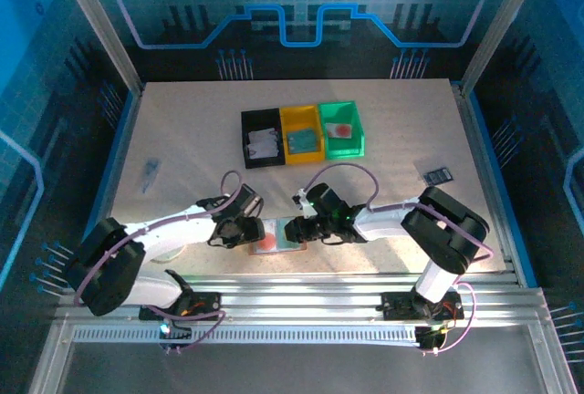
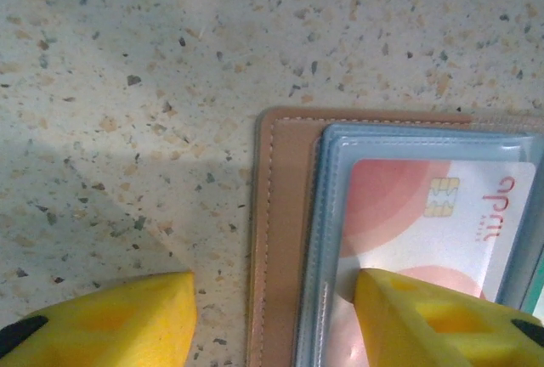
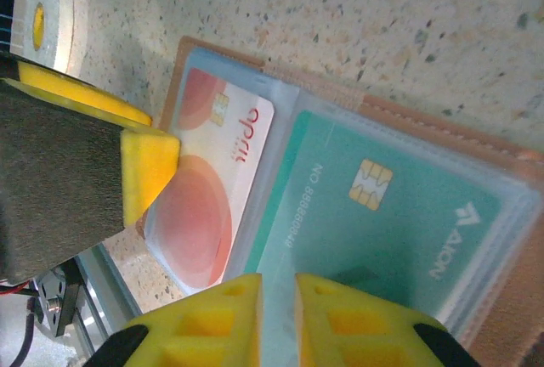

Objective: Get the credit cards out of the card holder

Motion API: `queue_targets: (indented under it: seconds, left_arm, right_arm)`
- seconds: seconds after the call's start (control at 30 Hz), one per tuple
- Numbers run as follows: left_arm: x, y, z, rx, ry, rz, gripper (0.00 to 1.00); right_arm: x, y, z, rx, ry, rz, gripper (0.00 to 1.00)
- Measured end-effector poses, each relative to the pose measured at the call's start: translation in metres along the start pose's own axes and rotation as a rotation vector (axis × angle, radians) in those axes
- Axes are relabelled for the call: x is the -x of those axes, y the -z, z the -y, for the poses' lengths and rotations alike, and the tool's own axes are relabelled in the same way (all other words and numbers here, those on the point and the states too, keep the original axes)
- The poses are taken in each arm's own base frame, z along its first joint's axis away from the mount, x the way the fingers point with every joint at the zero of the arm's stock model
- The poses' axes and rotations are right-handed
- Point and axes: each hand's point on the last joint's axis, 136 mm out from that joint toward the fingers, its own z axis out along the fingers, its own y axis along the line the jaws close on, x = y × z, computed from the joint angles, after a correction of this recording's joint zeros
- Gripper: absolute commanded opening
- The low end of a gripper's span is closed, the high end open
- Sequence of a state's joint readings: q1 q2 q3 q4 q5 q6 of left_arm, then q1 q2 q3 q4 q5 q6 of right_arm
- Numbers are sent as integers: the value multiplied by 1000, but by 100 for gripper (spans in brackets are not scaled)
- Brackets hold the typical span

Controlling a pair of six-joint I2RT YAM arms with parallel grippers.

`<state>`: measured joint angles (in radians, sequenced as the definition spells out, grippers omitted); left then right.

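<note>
Near table (image 1: 182, 139) front edge: open pinkish-tan leather card holder (image 1: 281, 233) lies flat | left gripper (image 2: 274, 299) wide, one finger (image 2: 425, 320) on clear pocket (image 2: 336, 214) over white-red plastic card (image 2: 425, 214) | right gripper (image 3: 278, 286) narrow, grip unclear, by teal card (image 3: 382, 206) | cards probably thin, stiff, slippery: pinch edge at pocket mouth.

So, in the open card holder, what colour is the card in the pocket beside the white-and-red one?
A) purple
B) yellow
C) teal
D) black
C: the right wrist view shows a teal card with a gold chip in the card holder pocket beside the white-and-red card.
</note>
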<state>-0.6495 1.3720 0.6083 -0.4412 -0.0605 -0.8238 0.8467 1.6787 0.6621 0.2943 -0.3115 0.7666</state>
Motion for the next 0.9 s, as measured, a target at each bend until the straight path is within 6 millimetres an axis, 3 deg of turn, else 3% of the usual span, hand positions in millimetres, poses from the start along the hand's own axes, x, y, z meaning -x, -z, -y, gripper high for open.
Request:
queue_targets:
  seconds: [0.27,0.5,0.73,0.9]
  left_arm:
    - [0,-2,6,33,36,-25,50]
    - [4,-9,40,-33,9,29,48]
    - [6,-12,56,-71,4,62,47]
    - [7,-13,58,-78,27,64,46]
  right_arm:
    - [11,11,1,-7,5,40,24]
    - [11,22,5,-18,5,52,28]
    - [15,35,0,-19,13,82,32]
    - [13,36,8,-48,-14,76,33]
